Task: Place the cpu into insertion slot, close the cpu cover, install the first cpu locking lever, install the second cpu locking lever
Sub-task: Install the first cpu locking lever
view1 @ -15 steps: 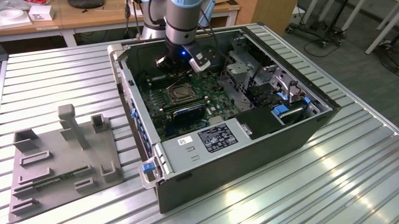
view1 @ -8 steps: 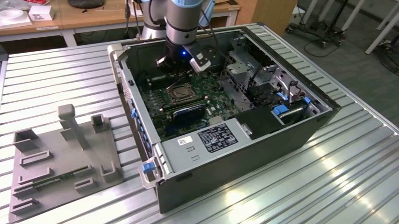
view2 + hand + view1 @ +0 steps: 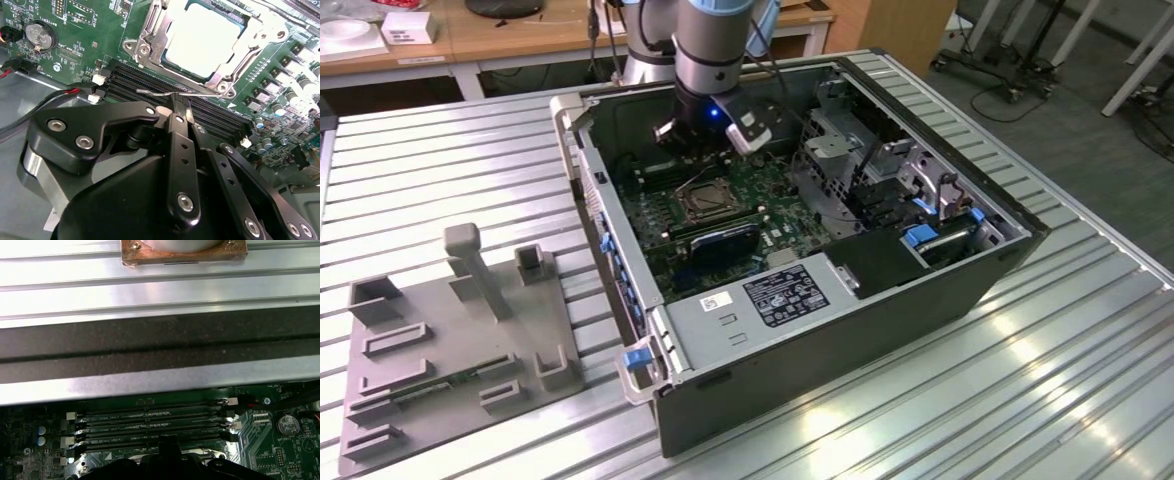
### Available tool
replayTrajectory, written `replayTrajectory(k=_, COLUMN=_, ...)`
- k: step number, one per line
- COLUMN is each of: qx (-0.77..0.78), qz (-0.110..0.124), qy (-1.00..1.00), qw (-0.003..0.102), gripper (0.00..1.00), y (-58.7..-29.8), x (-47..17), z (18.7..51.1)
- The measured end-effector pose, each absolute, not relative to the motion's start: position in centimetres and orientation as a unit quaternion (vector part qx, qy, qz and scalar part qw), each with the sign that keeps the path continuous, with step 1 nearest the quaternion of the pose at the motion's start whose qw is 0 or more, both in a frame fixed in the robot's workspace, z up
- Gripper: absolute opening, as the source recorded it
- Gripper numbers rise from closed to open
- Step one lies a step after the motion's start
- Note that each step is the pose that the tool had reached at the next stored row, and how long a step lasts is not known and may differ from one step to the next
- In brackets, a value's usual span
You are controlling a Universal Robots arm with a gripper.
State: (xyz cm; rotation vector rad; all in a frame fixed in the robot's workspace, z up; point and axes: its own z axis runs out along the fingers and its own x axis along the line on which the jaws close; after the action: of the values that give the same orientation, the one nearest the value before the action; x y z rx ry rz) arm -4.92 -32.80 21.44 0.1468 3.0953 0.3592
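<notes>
End effector [image 3: 181,101] fingers together, tips at locking lever [image 3: 150,92]; cpu [image 3: 200,37] just beyond.

Desk [image 3: 1067,400]: ribbed silvery metal top, long parallel grooves. Open dark computer case [image 3: 854,340] lies on its side directly on it, interior facing up. Toward the exterior view's left of the case, just apart, sits a flat grey fixture plate [image 3: 454,340] with upright holders.

silver-grey arm [image 3: 704,55] tube, pale blue joint cap [image 3: 727,6]. black wrist section, small blue light [image 3: 714,115] lit, white-grey camera block [image 3: 750,132] on side. gripper [image 3: 181,102] matte black, chunky linkage bars, silver hex screws [image 3: 185,201] at pivots.
</notes>
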Motion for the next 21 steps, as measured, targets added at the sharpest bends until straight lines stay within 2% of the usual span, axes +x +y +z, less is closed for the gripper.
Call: replayTrajectory(k=21, qx=0.047, qz=0.115, qy=0.992, qw=0.011, gripper=0.11, y=-32.95, x=-4.92, z=21.47)
